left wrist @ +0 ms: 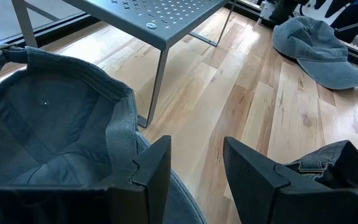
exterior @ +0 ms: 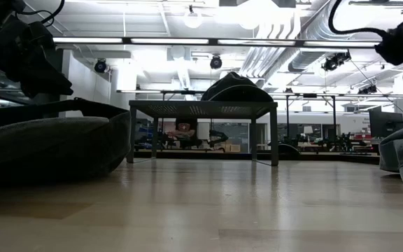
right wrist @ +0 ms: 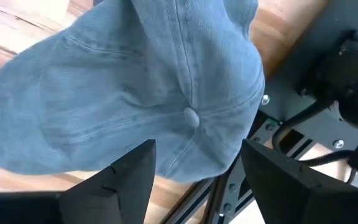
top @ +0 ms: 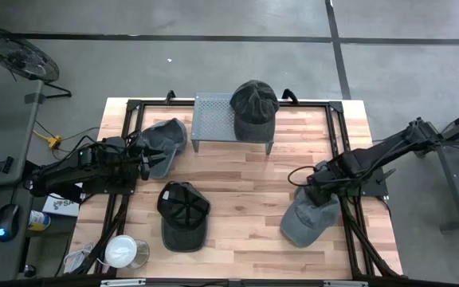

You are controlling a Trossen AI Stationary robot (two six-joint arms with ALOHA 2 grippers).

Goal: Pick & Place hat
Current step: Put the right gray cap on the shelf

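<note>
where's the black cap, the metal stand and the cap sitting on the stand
black cap [top: 183, 214], high view, on its crown
metal stand [top: 212, 119], high view, on its bare perforated top
cap on the stand [top: 253, 108], high view, on its crown

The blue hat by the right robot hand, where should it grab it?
Probably the soft crown of the blue hat, from straight above. The hat lies dome up near the table's right edge, and the right gripper hovers over it with fingers open on either side of the top button. Pinching a fold of cloth beside that button looks easier than catching the flat brim.
</note>
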